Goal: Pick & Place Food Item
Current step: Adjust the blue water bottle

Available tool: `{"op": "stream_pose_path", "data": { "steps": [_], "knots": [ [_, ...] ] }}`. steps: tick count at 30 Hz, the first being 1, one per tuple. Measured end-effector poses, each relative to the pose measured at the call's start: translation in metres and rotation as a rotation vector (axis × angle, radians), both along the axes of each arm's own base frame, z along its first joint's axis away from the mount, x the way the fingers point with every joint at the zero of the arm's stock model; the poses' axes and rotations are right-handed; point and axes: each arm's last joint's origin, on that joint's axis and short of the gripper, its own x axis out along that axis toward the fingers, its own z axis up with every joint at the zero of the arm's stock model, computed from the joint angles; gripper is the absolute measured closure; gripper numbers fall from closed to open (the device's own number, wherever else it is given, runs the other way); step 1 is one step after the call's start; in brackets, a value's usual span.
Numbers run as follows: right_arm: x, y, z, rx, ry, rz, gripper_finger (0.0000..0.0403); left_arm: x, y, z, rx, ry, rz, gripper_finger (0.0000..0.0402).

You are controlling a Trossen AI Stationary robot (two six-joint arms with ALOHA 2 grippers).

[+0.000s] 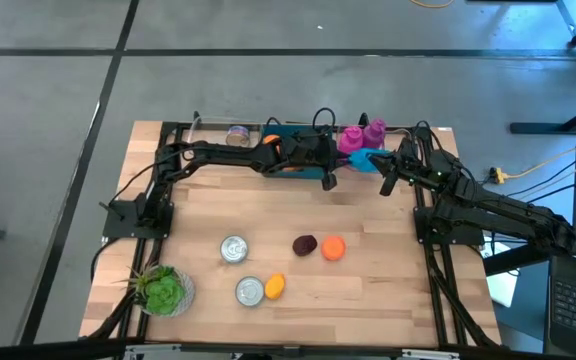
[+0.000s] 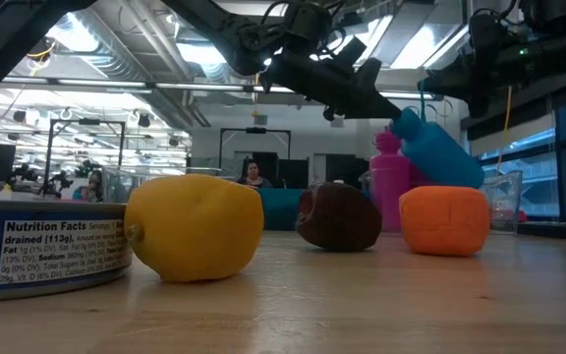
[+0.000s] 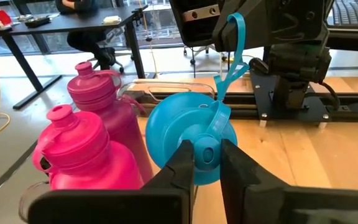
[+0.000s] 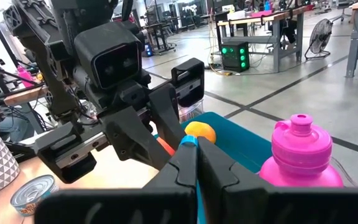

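Far on the tabletop point(image 1: 368, 290), both grippers' jaws pinch the tilted blue bottle point(image 3: 188, 134); pink bottles point(image 3: 89, 149) partly hidden behind.

Two bottles point(image 1: 361, 136) stand at the back of the worktop point(image 1: 368, 300), w/ a third bottle point(image 1: 366, 159) tipped just in front. Mid worktop: two small foods point(image 1: 319, 246) side by side. Front left: plant pot point(image 1: 164, 291), then two cans point(image 1: 241, 270) to its right.

Bright, even overhead ceiling lights point(image 2: 106, 44) cast soft shadows on the bench point(image 1: 368, 290), while the near yellow fruit point(image 2: 195, 226) looks slightly blurred.
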Motion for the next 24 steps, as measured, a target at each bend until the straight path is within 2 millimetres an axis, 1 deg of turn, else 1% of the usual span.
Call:
{"op": "stream_pose_path", "data": {
  "steps": [6, 16, 20, 24],
  "knots": [
    [0.000, 0.000, 0.000, -0.013, 0.006, 0.001, 0.0396, 0.000, 0.001, 0.000, 0.001, 0.000, 0.001, 0.0382],
    [0.000, 0.000, 0.004, -0.043, -0.021, 0.012, 0.0342, -0.003, 0.005, 0.002, -0.003, -0.002, -0.015, 0.0384],
    [0.000, 0.000, 0.004, -0.050, -0.026, 0.012, 0.0300, -0.004, 0.004, 0.005, -0.003, -0.004, -0.015, 0.0384],
    [0.000, 0.001, 0.011, -0.068, -0.032, 0.044, 0.0234, -0.004, 0.003, 0.005, -0.003, -0.007, -0.024, 0.0384]
  ]
}}
